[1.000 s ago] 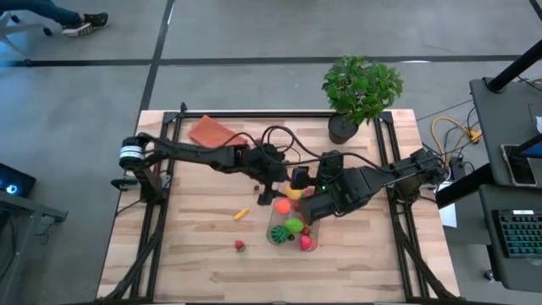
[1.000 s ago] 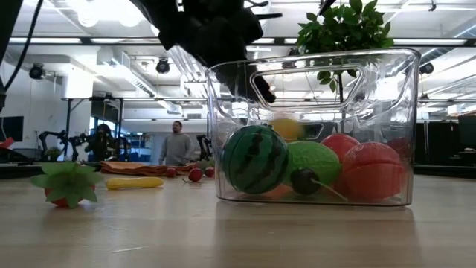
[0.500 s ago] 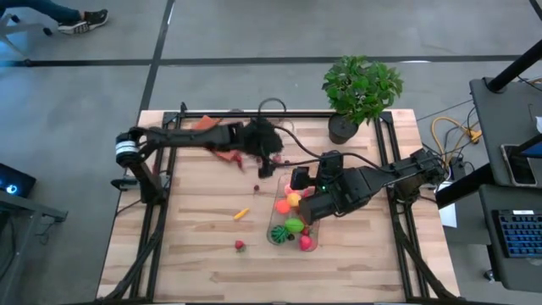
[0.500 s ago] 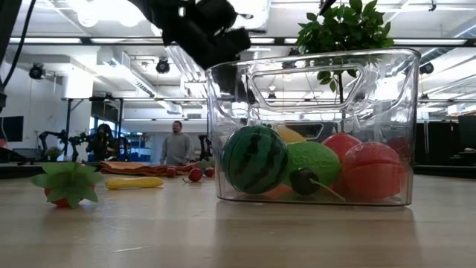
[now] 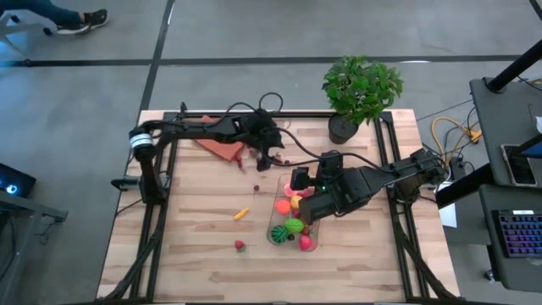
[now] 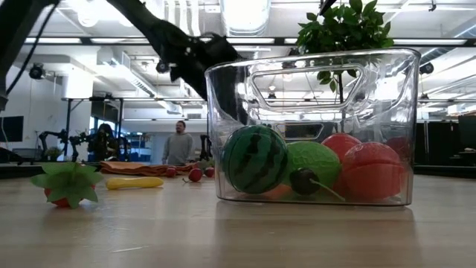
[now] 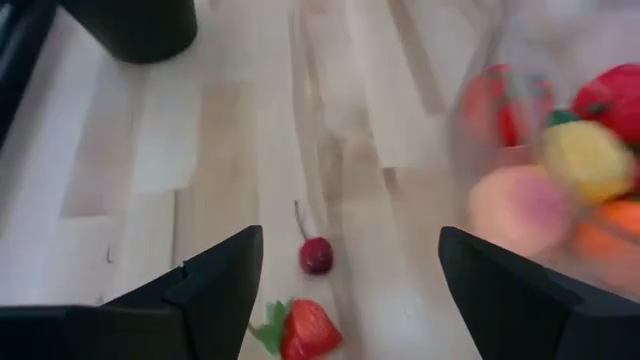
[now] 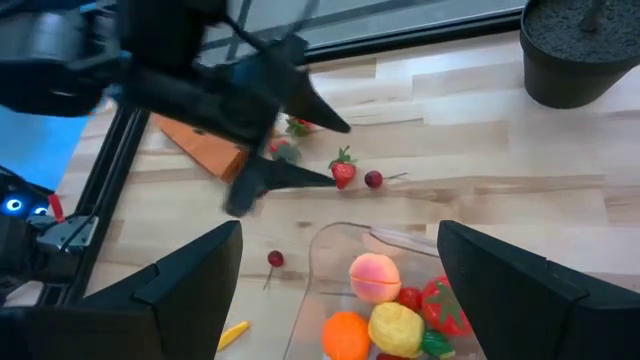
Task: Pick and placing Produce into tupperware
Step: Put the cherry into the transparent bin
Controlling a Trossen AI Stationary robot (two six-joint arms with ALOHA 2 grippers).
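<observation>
The clear tupperware tub [image 5: 292,219] stands on the table and holds several toy pieces: a watermelon [image 6: 255,158], a peach [image 8: 375,276], an orange [image 8: 345,336] and a lemon [image 8: 396,325]. My left gripper [image 5: 272,154] is open and empty, low over the table beyond the tub's far end. A strawberry [image 7: 305,328] and a cherry [image 7: 316,255] lie on the wood just ahead of it. My right gripper [image 5: 298,182] is open and empty above the tub's far end. Another cherry [image 8: 275,258], a yellow piece [image 5: 242,213] and a second strawberry [image 5: 240,246] lie left of the tub.
A flat orange-brown pad [image 5: 216,138] lies under the left arm near the far left. A potted green plant [image 5: 359,91] stands at the far right corner. Bare wood stretches along the near edge and the left side. A person [image 6: 177,144] stands in the room behind.
My left gripper has pulled back from above the tub's far end toward the table's far edge and lowered near the loose strawberry and cherry. A yellow piece that was dropping through the tub has settled among the other pieces. The right arm kept still.
</observation>
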